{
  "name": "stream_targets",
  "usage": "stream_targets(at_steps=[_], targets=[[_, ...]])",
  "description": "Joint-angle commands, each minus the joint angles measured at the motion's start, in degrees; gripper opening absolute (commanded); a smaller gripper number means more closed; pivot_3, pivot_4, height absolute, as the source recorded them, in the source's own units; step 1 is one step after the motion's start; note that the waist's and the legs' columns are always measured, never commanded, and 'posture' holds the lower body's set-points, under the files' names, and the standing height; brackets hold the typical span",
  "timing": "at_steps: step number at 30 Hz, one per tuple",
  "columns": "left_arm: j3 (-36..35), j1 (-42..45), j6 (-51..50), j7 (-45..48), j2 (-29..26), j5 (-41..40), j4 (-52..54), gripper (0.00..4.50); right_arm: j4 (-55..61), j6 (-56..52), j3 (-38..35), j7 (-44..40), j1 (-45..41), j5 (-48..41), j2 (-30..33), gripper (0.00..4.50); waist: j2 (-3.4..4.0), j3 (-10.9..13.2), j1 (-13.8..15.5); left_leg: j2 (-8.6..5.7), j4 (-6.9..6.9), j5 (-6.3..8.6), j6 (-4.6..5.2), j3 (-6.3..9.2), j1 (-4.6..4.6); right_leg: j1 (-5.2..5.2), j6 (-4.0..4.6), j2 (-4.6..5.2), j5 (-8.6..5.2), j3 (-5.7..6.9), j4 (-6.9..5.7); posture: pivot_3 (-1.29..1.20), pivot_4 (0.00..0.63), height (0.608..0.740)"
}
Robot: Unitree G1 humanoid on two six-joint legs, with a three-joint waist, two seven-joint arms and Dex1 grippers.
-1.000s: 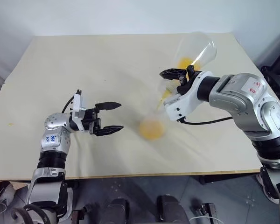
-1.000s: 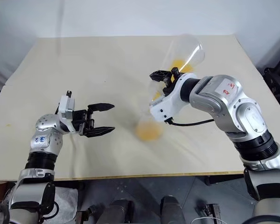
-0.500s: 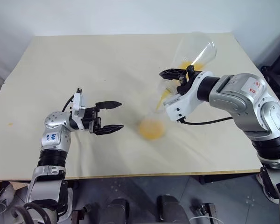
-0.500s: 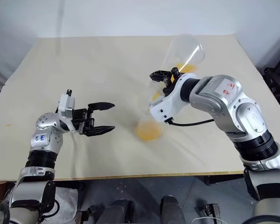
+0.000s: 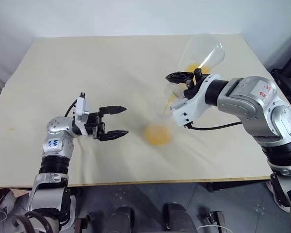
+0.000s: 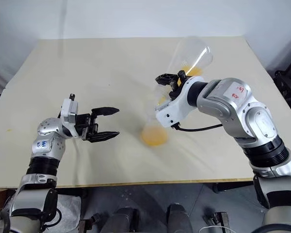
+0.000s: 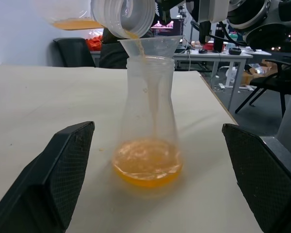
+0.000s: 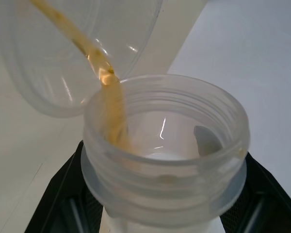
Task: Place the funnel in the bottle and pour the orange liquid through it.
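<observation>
The bottle (image 7: 148,111) stands upright mid-table with the funnel (image 7: 150,44) seated in its neck. Orange liquid (image 5: 157,134) pools in the bottle's wide base. My right gripper (image 5: 186,77) is shut on the neck of a clear flask (image 5: 203,48), tilted mouth-down over the funnel. A thin orange stream (image 8: 109,104) runs from the flask's mouth (image 8: 165,155) into the funnel, and a little orange remains inside the flask (image 6: 190,70). My left gripper (image 5: 125,121) hovers open just left of the bottle, pointing at it and holding nothing.
The cream table (image 5: 87,63) stretches wide behind and to the left. Its front edge (image 5: 136,182) runs close below the bottle. Dark equipment (image 5: 287,80) stands off the table's right side.
Both arms hold still. The orange liquid keeps running from the tilted flask through the funnel into the bottle.
</observation>
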State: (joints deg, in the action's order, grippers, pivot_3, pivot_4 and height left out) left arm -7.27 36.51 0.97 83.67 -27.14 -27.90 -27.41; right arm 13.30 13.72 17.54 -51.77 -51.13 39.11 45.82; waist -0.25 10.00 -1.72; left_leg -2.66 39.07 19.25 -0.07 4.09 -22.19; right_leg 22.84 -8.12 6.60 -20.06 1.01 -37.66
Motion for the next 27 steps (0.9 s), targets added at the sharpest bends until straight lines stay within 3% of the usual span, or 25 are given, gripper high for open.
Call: stream_targets(at_steps=[1,27], targets=[[-0.1,-0.4,-0.1,0.0,-0.1,-0.7,2.0,4.5,2.3,0.1,-2.8,0.1,-1.0,-0.5,1.1,2.47,0.0,0.0,0.0,0.0,0.0,0.0,0.0,0.0,0.0,0.0,0.0,0.0,0.0,0.0,0.0,0.0,0.15,0.74],[-0.1,2.0,-0.5,0.7,-0.4,-0.4,0.7,4.5,1.1,1.4,-2.4,0.7,-2.2,0.3,1.3,2.47,0.0,0.0,0.0,0.0,0.0,0.0,0.0,0.0,0.0,0.0,0.0,0.0,0.0,0.0,-0.01,0.0,0.15,0.74]])
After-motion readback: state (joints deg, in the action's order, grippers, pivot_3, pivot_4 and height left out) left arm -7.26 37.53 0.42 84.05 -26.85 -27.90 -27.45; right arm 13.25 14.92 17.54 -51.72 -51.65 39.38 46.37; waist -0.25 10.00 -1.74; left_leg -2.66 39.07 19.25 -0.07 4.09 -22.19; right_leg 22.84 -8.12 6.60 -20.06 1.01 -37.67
